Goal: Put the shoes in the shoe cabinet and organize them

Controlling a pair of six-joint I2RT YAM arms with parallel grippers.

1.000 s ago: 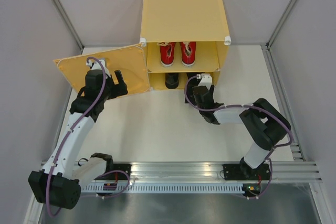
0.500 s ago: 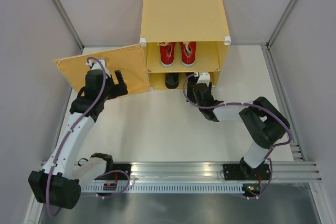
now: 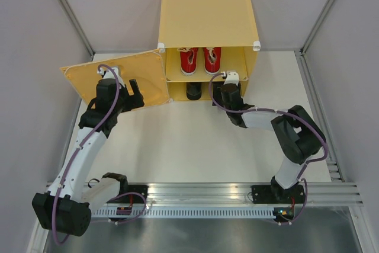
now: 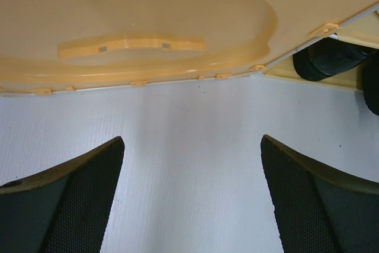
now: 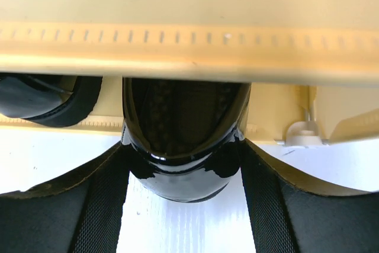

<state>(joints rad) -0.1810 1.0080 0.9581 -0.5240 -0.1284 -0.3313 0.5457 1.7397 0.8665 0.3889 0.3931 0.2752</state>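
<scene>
The yellow-orange shoe cabinet stands at the back with its door swung open to the left. Two red sneakers sit side by side on the upper shelf. One black dress shoe lies in the lower compartment at the left. My right gripper is at the mouth of the lower compartment, shut on the second black dress shoe, whose front is under the shelf edge. The first black shoe lies just left of it. My left gripper is open and empty in front of the door.
Grey walls enclose the white table on three sides. The open door stands behind my left gripper. A white corner connector sits at the lower right of the cabinet opening. A metal rail runs along the near edge.
My right gripper has moved forward and slightly right toward the cabinet, carrying the black shoe into the lower compartment. The left arm has not moved.
</scene>
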